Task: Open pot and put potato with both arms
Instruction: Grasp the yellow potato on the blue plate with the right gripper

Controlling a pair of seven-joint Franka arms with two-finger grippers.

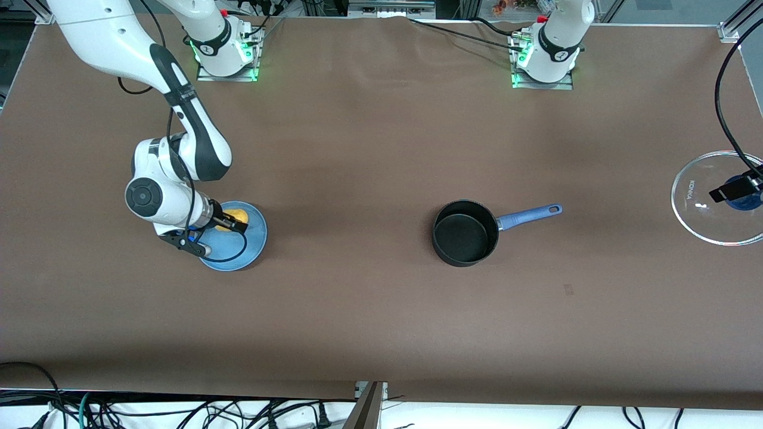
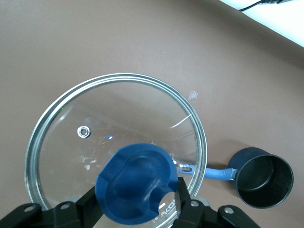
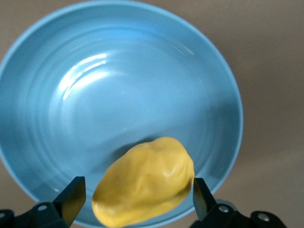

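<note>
From the front camera I see the pot point(image 1: 464, 233) standing uncovered near the middle of the surface point(image 1: 369, 137), its blue handle pointing toward the left arm's end. Its inside is bare and dark.

My right gripper point(image 3: 134, 194) is over the blue plate point(image 1: 238, 250) at the right arm's end of the surface. On the right wrist feed its fingers point(image 3: 71, 195) stand wide, one on each side of the potato point(image 3: 144, 182), with a visible gap only on the left side, so they are not closed on it. The potato lies on the plate, close to the rim on the gripper's side; its shadow falls on the glaze just beside it. From the front only a sliver of yellow shows past the wrist.

My left gripper point(image 2: 135, 198) is at the left arm's end of the surface, over the glass lid point(image 2: 118, 118). Its fingers point(image 2: 183, 194) are pressed against both sides of the lid's blue knob point(image 2: 135, 180), gripping it. The lid hangs well above the surface. The left wrist feed also shows the end of the pot's handle through the lid.
</note>
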